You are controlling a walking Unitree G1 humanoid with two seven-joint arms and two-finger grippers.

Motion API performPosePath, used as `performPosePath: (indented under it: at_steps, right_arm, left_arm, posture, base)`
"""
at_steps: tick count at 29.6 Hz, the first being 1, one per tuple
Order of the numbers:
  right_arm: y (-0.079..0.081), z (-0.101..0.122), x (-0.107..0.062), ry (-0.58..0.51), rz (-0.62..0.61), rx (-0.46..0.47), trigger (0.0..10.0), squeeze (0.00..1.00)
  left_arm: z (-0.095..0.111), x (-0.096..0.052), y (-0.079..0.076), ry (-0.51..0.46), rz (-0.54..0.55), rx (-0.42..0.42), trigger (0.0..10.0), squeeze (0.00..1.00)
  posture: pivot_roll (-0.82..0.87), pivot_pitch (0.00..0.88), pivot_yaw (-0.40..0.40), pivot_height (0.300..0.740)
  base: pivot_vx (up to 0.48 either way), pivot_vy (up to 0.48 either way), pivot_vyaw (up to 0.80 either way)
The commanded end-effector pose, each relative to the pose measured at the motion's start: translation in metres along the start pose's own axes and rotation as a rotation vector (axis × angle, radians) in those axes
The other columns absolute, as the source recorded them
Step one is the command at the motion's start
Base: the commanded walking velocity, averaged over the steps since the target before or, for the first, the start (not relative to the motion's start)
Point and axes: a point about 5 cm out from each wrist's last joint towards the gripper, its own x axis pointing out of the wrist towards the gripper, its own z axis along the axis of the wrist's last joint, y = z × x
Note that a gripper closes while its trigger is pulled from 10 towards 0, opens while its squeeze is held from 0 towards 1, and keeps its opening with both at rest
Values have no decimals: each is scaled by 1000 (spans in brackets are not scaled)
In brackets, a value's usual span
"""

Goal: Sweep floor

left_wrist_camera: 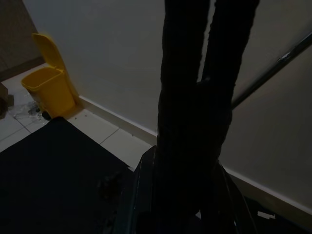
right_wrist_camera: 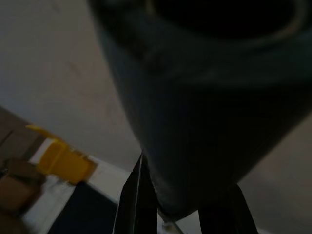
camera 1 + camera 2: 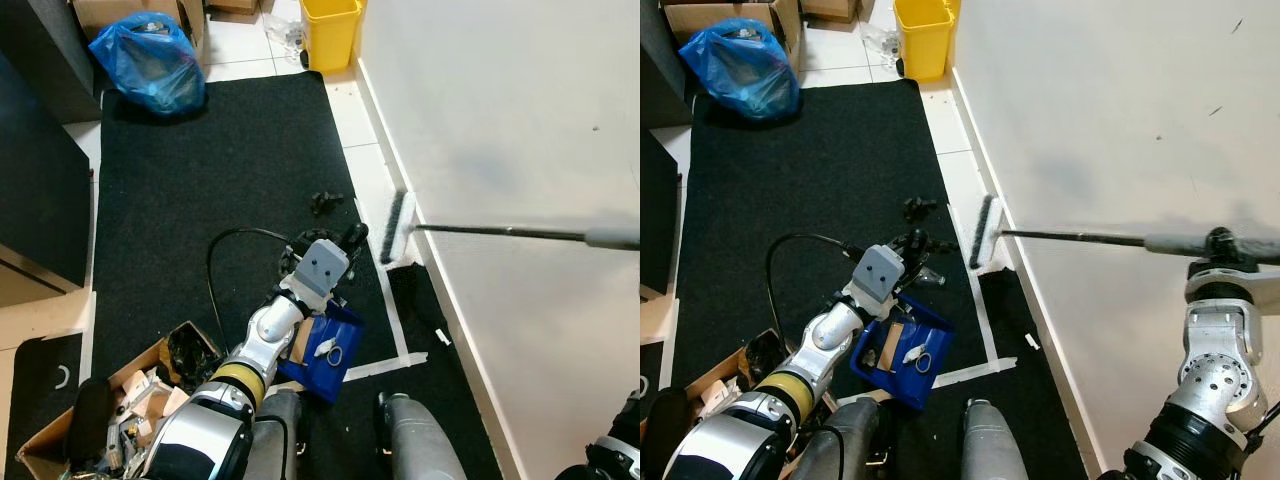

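The right claw point(image 3: 1218, 243) clamps the broom's grey handle grip point(image 3: 1175, 243); the broom head point(image 3: 397, 228) hangs at three o'clock of the black mat point(image 3: 230, 160), against the wall. The left claw point(image 3: 350, 240), fingers nearly together, holds the blue dustpan point(image 3: 325, 352). Best to lower the bristles flat first, then pull the black debris point(image 3: 326, 201) toward the pan at six o'clock.

Left arm reaching forward and down over the floor, left hand point(image 3: 923, 243) with fingers closed together, right arm bent up, right hand point(image 3: 1218, 243) clamped shut
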Motion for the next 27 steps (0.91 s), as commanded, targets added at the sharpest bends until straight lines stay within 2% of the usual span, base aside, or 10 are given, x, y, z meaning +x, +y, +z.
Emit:
performPosePath:
  at_steps: [1, 2, 5, 8, 9, 13, 15, 16, 22, 27]
  right_arm:
    - [-8, 13, 0, -85, -27, -122, 10000, 0]
    - [-9, 11, -1, -83, -31, -191, 10000, 0]
    - [-15, 0, -1, -46, -48, -308, 10000, 0]
    - [-22, -19, -1, 34, -57, -324, 10000, 0]
    - [-22, -19, -1, 34, -57, -324, 10000, 0]
    - [-36, -54, -7, 173, -59, -404, 10000, 0]
    - [-39, -61, -9, 199, -62, -415, 10000, 0]
    - [-42, -75, -12, 245, -56, -434, 10000, 0]
    - [-41, -91, -13, 289, -30, -491, 10000, 0]
    - [-42, -93, -11, 289, -27, -494, 10000, 0]
  left_arm:
    - [-4, 1, -16, 25, -48, -42, 10000, 0]
    - [-4, 2, -15, 26, -50, -42, 10000, 0]
    - [-3, 3, -14, 24, -54, -42, 10000, 0]
    - [-2, 5, -13, 24, -57, -42, 10000, 0]
    - [-2, 5, -13, 24, -57, -42, 10000, 0]
    - [1, 8, -11, 19, -60, -41, 10000, 0]
    - [1, 8, -11, 18, -59, -41, 10000, 0]
    - [2, 9, -9, 14, -53, -54, 10000, 0]
    - [0, 9, -4, 25, -4, -122, 10000, 0]
    - [-2, 8, -1, 35, 32, -170, 10000, 0]
  posture:
    - [-92, 152, -51, 740]
    - [-92, 147, -47, 740]
    - [-92, 147, -47, 740]
    - [-80, 129, -42, 740]
    - [-80, 129, -42, 740]
    - [-68, 115, -44, 740]
    - [-68, 115, -44, 740]
    - [-55, 100, -43, 740]
    - [-45, 76, -45, 740]
    - [-39, 70, -49, 740]
  base:
    - [0, 0, 0]
    - [0, 0, 0]
    - [0, 0, 0]
    - [0, 0, 0]
    - [0, 0, 0]
    - [0, 0, 0]
    - [0, 0, 0]
    - [0, 0, 0]
    - [0, 0, 0]
    - [0, 0, 0]
